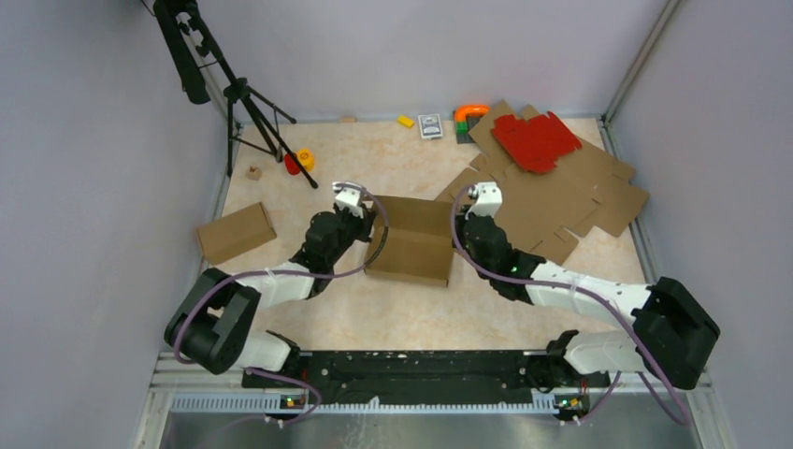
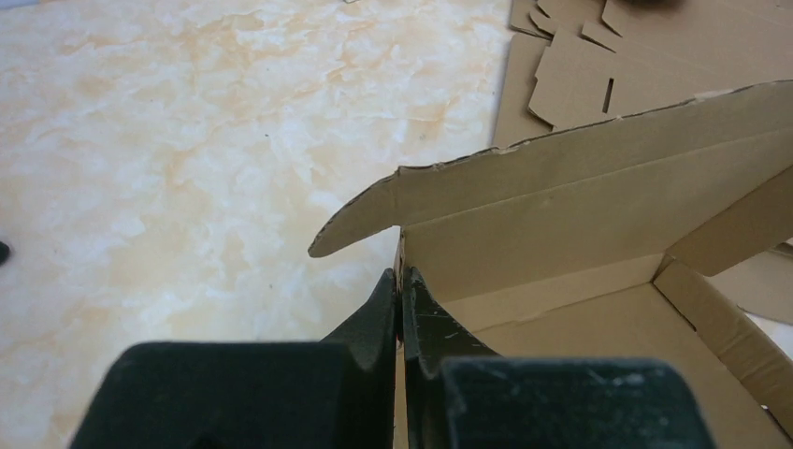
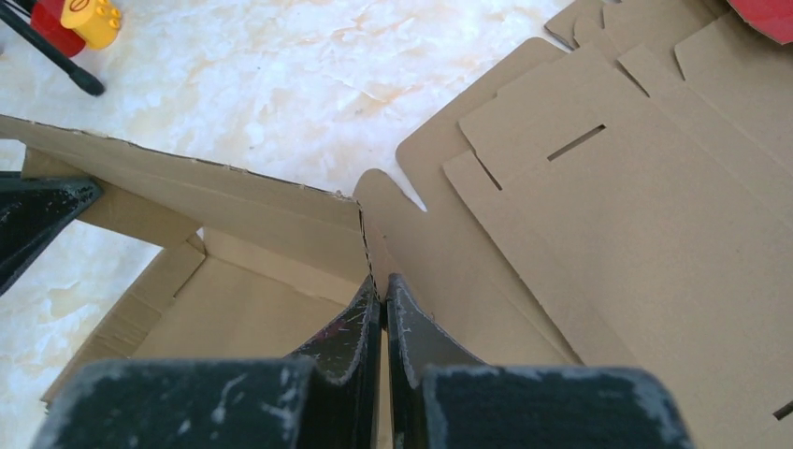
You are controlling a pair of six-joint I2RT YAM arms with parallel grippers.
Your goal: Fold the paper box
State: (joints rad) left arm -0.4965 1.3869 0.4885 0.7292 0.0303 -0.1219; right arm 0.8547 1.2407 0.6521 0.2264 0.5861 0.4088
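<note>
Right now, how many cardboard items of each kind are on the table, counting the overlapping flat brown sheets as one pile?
Half-folded paper box: 1
Closed brown box: 1
Red die-cut sheet: 1
Pile of flat brown sheets: 1
Total: 4

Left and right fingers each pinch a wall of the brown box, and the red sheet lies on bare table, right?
No: the red sheet lies on flat brown cardboard, per the top view. The left fingers and right fingers do pinch the paper box.
</note>
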